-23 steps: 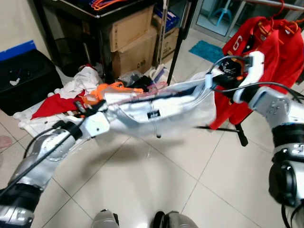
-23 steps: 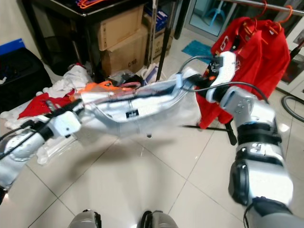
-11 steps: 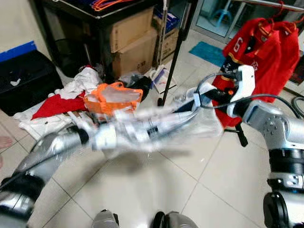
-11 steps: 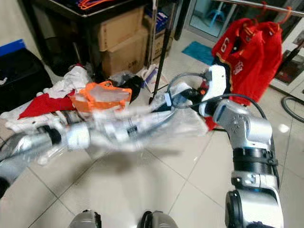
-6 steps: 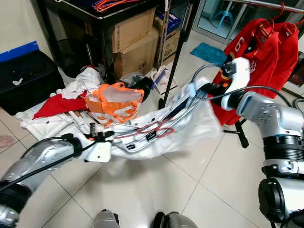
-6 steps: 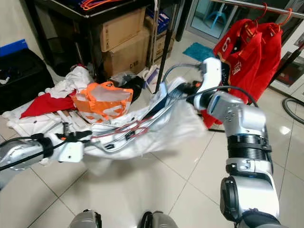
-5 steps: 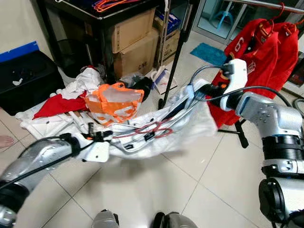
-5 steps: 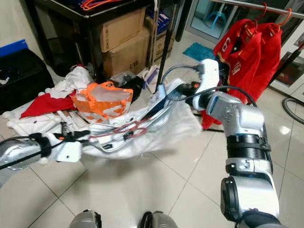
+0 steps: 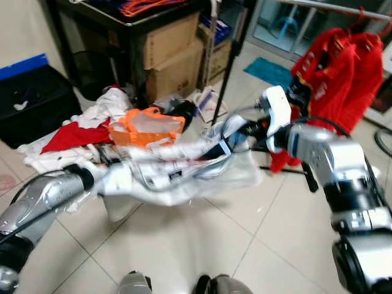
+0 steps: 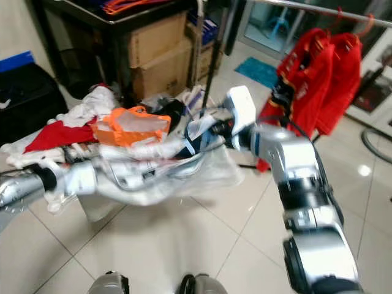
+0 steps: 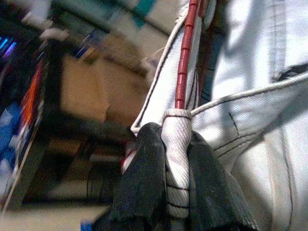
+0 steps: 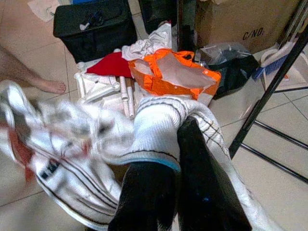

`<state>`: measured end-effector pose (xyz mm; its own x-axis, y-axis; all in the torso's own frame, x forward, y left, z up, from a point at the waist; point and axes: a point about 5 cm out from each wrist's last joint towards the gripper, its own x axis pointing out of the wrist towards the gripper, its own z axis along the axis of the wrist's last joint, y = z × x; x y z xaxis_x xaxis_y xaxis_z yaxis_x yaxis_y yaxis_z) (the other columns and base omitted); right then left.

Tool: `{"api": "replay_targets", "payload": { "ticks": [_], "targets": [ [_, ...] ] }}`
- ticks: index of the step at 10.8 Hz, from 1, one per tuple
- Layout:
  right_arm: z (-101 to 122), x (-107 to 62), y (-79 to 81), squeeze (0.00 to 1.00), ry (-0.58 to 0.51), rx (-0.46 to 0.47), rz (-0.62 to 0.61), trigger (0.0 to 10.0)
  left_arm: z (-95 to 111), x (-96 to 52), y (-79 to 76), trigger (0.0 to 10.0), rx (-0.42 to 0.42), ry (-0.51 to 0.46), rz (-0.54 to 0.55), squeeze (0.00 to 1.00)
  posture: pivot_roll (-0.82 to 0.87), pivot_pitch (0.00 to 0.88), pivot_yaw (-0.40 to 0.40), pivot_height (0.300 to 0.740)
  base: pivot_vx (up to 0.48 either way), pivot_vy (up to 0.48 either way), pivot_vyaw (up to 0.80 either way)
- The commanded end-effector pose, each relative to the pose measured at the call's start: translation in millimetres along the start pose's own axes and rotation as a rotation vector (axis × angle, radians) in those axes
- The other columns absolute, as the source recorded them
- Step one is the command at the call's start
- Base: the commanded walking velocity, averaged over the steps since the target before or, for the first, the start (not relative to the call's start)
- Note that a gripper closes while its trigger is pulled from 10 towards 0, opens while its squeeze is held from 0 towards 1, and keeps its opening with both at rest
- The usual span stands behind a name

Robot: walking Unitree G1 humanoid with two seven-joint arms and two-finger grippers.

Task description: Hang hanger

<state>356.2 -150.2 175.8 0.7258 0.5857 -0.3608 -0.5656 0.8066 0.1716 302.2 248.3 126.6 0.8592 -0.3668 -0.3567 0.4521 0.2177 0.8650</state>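
A white garment (image 9: 184,168) with dark stripes is hanging stretched between the robot's two grippers, above a pale tiled floor (image 9: 202,245). The left gripper (image 11: 175,168) is clenching a thick seam loop of the garment; its two black fingers (image 11: 144,173) are pressing on either side of the folded cloth. A red hanger (image 11: 185,53) is running straight out from just past those fingertips, lying inside the garment against its collar edge. The right gripper (image 12: 175,159) is grasping the ribbed white cuff of the same garment, with the cloth bunched between its fingers (image 12: 204,192) and draping down beyond them. In the head views the garment is blurred, sagging in the middle between the two jaws, with the left arm (image 9: 49,196) low and the right arm (image 9: 324,153) reaching across higher up.

Beyond the right gripper, two red shirts (image 10: 318,73) are hanging on a metal rail (image 10: 318,9). Past the garment, an orange bag (image 9: 147,125) is sitting on the floor beside a heap of white and red clothes (image 9: 79,122). Cardboard boxes (image 9: 174,52) are standing under a dark table (image 9: 122,18), and a black case (image 9: 30,101) is lying further off. In the right wrist view a person's bare foot (image 12: 45,85) is resting on the tiles near the black case
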Motion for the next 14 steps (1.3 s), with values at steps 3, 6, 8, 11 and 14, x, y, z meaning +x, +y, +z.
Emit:
{"api": "replay_targets", "payload": {
  "ticks": [3,6,8,11,14],
  "targets": [
    [9.5,-33.6,-30.0,0.00,-0.162,0.119,-0.125,0.0,-22.7,-12.1,20.6,10.0,-0.365,0.093,0.299,0.00,0.05,0.075,-0.116,0.740,0.000,0.000,0.00],
    [12.6,-42.6,-20.8,0.00,-0.224,0.123,-0.113,0.0,-20.5,-8.6,20.4,10.0,-0.509,0.070,0.307,0.00,0.05,0.081,-0.107,0.740,0.000,0.000,0.00],
    [18.7,-28.8,23.4,0.00,-0.252,0.099,0.010,0.0,3.2,12.8,15.3,10.0,-0.445,0.007,0.156,0.00,0.04,0.081,-0.100,0.740,0.000,0.000,0.00],
    [20.4,-28.0,29.8,0.00,-0.238,0.068,0.007,0.0,17.5,26.3,22.4,10.0,-0.352,-0.010,0.076,0.00,0.03,0.087,-0.097,0.740,0.000,0.000,0.00],
    [20.0,-29.7,28.5,0.00,-0.231,0.086,-0.029,0.0,29.5,33.8,33.4,10.0,-0.480,-0.062,0.183,0.00,0.03,0.084,-0.105,0.740,0.000,0.000,0.00]
  ]
}}
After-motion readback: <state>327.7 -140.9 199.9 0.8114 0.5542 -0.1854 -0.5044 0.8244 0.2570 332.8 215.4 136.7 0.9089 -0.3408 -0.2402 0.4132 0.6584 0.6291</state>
